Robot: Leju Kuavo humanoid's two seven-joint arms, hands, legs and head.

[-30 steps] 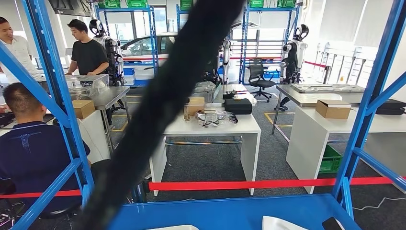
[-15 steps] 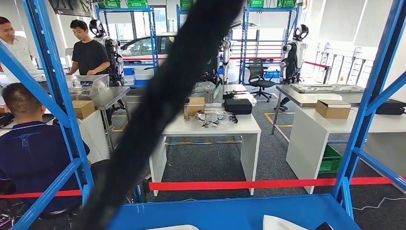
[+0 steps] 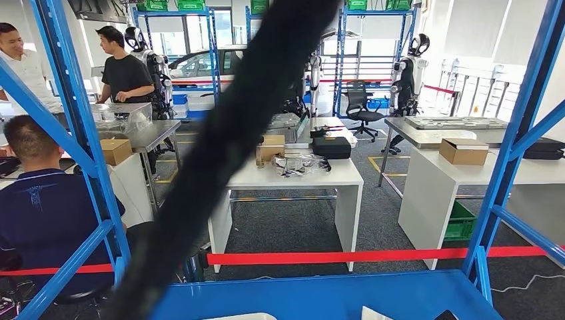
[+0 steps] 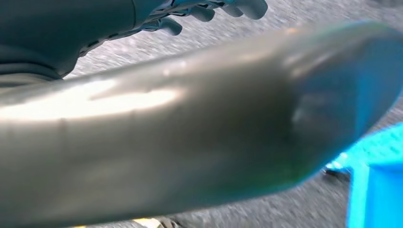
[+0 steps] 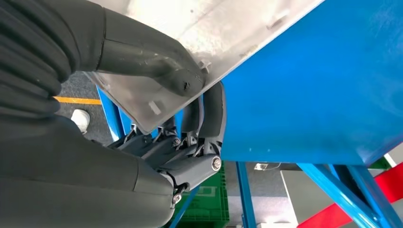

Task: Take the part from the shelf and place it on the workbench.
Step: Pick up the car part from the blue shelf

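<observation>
Head view: the pale metal part point(image 3: 376, 313) lies at the near edge of the blue shelf point(image 3: 320, 293); less of it shows than a moment ago, so the right hand seems to be drawing it off toward the robot.
Left wrist view: left hand point(image 4: 209, 10) hangs with fingers loosely curled, holding nothing.
Right wrist view: right hand point(image 5: 190, 109) pinches the part's edge, thumb above, fingers beneath.

bright daylight from rear windows | left wrist view blurred, glare streak
</observation>
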